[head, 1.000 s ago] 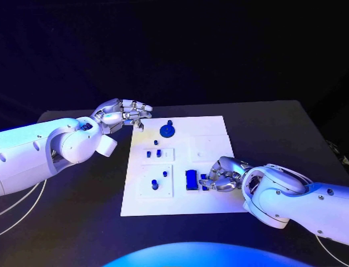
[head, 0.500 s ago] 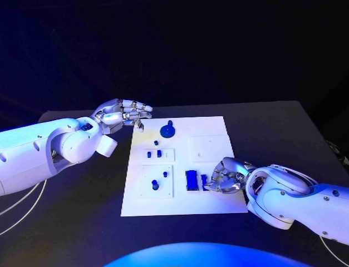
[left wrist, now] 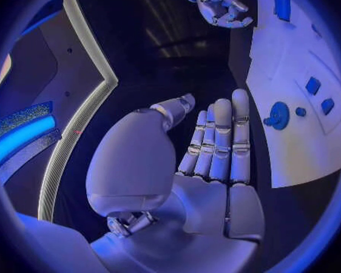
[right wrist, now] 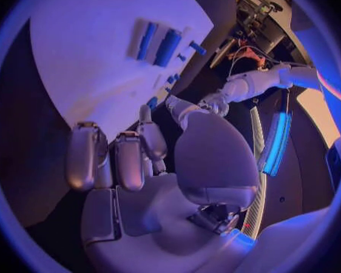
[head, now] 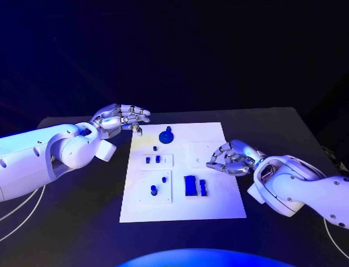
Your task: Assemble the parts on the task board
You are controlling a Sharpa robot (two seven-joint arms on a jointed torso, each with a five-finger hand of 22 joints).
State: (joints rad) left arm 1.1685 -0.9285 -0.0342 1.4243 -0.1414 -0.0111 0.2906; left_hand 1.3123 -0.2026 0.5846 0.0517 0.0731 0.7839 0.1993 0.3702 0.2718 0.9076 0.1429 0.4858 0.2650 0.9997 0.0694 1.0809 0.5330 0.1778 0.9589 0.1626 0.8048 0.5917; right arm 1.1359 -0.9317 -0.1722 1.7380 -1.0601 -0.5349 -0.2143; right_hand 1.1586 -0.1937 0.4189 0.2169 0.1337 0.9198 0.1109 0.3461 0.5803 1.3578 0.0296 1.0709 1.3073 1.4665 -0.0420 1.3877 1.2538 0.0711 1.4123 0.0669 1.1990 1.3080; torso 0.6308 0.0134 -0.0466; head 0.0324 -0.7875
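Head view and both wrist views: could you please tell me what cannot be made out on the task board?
- Head view: the blue parts on the task board are too small to tell seated from loose.
- Left wrist view: the circle's rim cuts off the board's far side.
- Right wrist view: the right hand hides the board's near corner.

Dim room, deep blue-violet light over everything. White board (head: 214, 207) is the brightest surface; black table (head: 78, 222) nearly merges with the dark background. Soft highlights on arm shells, faint shadows. Wrist views bend straight edges, darken at the rim; near fingers look soft.
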